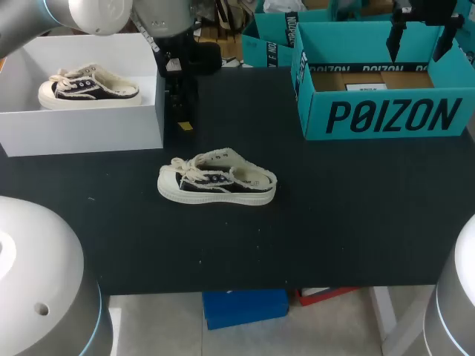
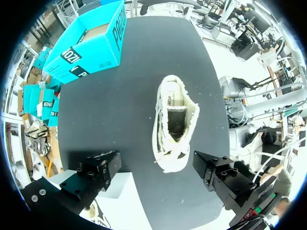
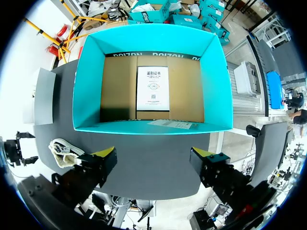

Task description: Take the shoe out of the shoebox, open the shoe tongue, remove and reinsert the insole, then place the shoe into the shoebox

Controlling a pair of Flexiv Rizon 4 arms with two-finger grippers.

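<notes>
the left gripper [image 2: 157,162] hangs wide open and empty beside the white box [image 1: 82,119], just beyond the shoe [image 1: 217,180]. the shoe sits on its sole mid-way across the black table [image 1: 334,222], long axis left to right, toe pointing left. the right gripper [image 3: 153,154], also wide open and empty, hangs over the teal shoebox [image 1: 382,111] at far right.

I read one black matte worktop [image 1: 356,222]. Three items rest directly on it:
- cream-and-black canvas shoe [image 1: 217,180], upright on its sole, near the middle
- white rectangular cardboard box [image 1: 82,130], open-topped, far left
- teal cardboard shoebox [image 1: 386,115], open-topped, far right
</notes>
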